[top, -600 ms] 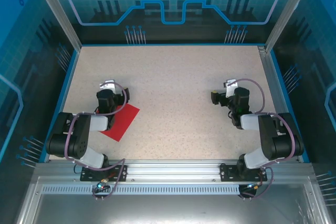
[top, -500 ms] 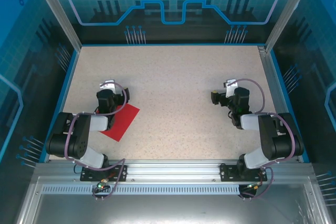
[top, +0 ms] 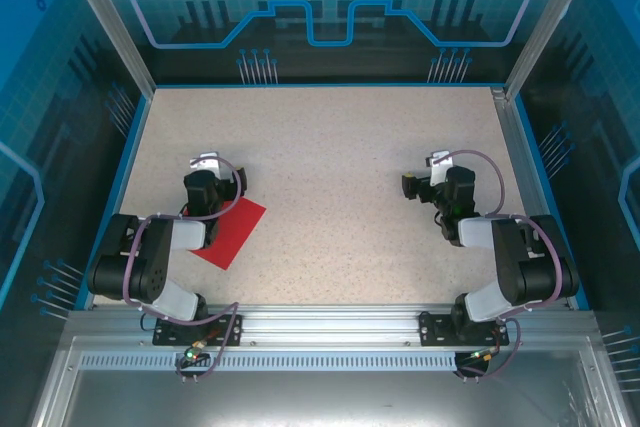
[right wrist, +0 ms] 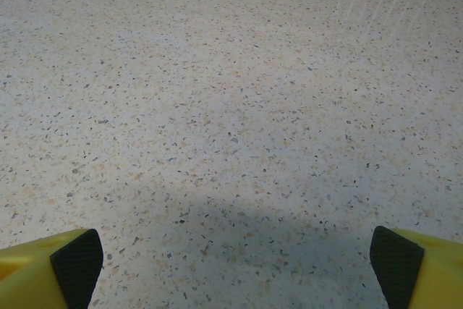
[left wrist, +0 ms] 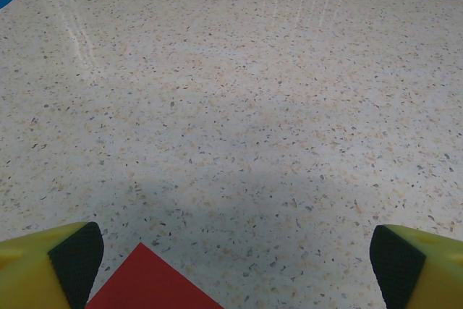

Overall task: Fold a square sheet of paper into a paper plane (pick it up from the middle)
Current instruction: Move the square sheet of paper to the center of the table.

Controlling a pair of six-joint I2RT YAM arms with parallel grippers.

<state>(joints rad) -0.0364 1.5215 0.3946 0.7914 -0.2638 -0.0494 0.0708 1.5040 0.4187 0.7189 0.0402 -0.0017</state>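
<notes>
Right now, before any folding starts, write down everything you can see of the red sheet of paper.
The red sheet of paper is a plain, bright red square, thin and unmarked, with no fold or crease showing. It lies flat on the speckled table, in the near left part, turned at an angle to the table's edges. The left arm hangs over its left side and hides that part; it does not touch the paper. In the left wrist view, one sharp corner of it pokes in at the bottom edge.

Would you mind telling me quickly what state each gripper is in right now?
Left gripper: open, holding nothing; the square sheet of paper lies on the table.
Right gripper: open, holding nothing.
</notes>
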